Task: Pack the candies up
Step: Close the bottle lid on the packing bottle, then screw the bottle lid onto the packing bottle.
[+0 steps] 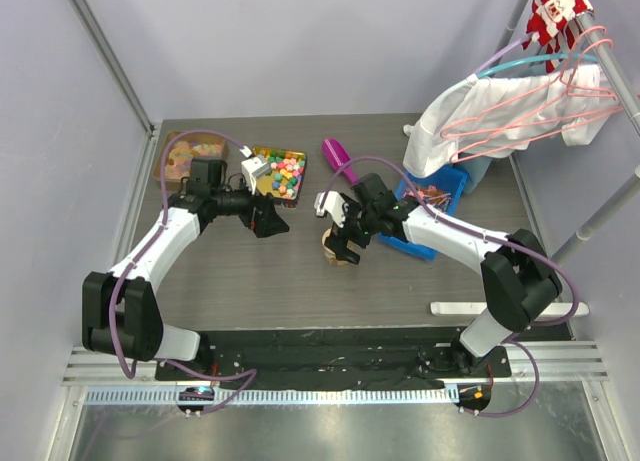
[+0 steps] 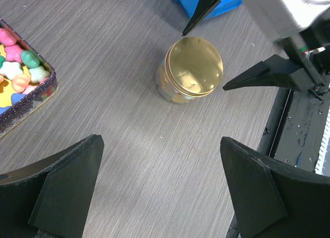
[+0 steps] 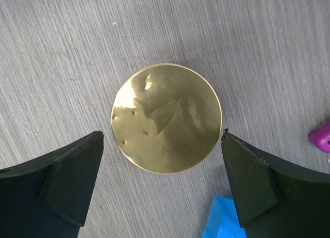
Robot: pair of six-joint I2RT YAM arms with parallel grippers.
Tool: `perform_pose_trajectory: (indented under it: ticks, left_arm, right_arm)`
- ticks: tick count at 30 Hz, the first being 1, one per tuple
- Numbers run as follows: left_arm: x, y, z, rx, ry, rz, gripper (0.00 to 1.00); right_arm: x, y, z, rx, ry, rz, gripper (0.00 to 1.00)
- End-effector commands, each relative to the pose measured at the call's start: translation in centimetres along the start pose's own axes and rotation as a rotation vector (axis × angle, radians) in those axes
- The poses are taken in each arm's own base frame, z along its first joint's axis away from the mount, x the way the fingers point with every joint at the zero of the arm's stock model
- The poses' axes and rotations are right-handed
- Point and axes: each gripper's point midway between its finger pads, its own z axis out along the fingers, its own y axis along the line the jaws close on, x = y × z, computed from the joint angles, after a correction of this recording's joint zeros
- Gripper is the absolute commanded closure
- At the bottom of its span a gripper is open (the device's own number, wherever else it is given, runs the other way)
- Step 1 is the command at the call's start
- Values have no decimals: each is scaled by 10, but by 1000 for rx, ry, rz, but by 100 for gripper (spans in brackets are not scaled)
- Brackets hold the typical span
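A small glass jar with a shut gold lid (image 2: 195,66) stands on the grey table; orange and pale candies (image 2: 171,92) show through its wall. The lid is in the middle of the right wrist view (image 3: 166,117). My right gripper (image 3: 162,145) is open and hovers just above the jar, one finger on each side of the lid, touching nothing; it also shows in the top view (image 1: 342,243). My left gripper (image 2: 161,186) is open and empty, to the left of the jar and apart from it (image 1: 270,222). More pale orange candies lie in a clear tray (image 1: 188,157) at the back left.
A tin of mixed coloured sweets (image 1: 281,172) sits behind the left gripper, and its corner shows in the left wrist view (image 2: 23,96). A pink scoop (image 1: 337,153) and a blue bin (image 1: 445,186) are behind the jar. Clothes on hangers (image 1: 520,106) hang at the right.
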Motion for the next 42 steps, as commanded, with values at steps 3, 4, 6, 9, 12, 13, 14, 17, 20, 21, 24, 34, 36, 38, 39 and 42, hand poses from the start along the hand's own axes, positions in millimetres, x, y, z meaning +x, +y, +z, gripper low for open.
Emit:
perform_pose_trajectory:
  ticks: [3, 4, 6, 9, 12, 13, 14, 17, 20, 21, 24, 34, 36, 38, 39, 42]
  left_arm:
    - [-8, 0, 1, 18, -26, 19, 0]
    - [-9, -1, 1, 17, -28, 22, 0]
    - [-8, -1, 1, 18, -25, 18, 0]
    - [-8, -1, 1, 19, -26, 19, 0]
    - [-7, -1, 1, 20, -24, 17, 0]
    - [-8, -1, 1, 21, -25, 18, 0]
    - [-9, -2, 1, 22, -26, 20, 0]
    - [-8, -2, 1, 26, -25, 18, 0]
    - [-8, -2, 1, 26, -26, 17, 0]
    - [-8, -2, 1, 27, -26, 18, 0]
    - [-8, -2, 1, 27, -26, 17, 0]
    - [-6, -1, 3, 32, -20, 6, 0]
    - [-7, -1, 3, 31, -22, 11, 0]
    - [-8, -1, 3, 31, -23, 19, 0]
    - [-8, -1, 3, 27, -23, 23, 0]
    - [-4, 4, 11, -6, 6, 77, 0]
  right_arm:
    - [-39, -5, -28, 32, -116, -48, 0]
    - [-39, -6, -28, 35, -118, -46, 0]
    - [-40, -11, -29, 59, -115, -44, 0]
    - [-36, -21, -26, 110, -102, -32, 0]
    - [-33, -31, -25, 146, -97, -11, 0]
    - [-33, -35, -26, 160, -98, -5, 0]
    - [-32, -38, -26, 171, -97, 2, 0]
    - [-30, -46, -29, 201, -96, 18, 0]
    - [-26, -50, -30, 216, -86, 24, 0]
    - [-25, -52, -30, 220, -82, 22, 0]
    - [-16, -54, -28, 231, -51, 10, 0]
    - [30, -41, -8, 125, 146, -2, 0]
    - [33, -39, -6, 111, 155, -2, 0]
    - [30, -39, -7, 112, 146, -4, 0]
    - [25, -40, -10, 119, 130, -8, 0]
    - [11, -43, -19, 138, 86, -5, 0]
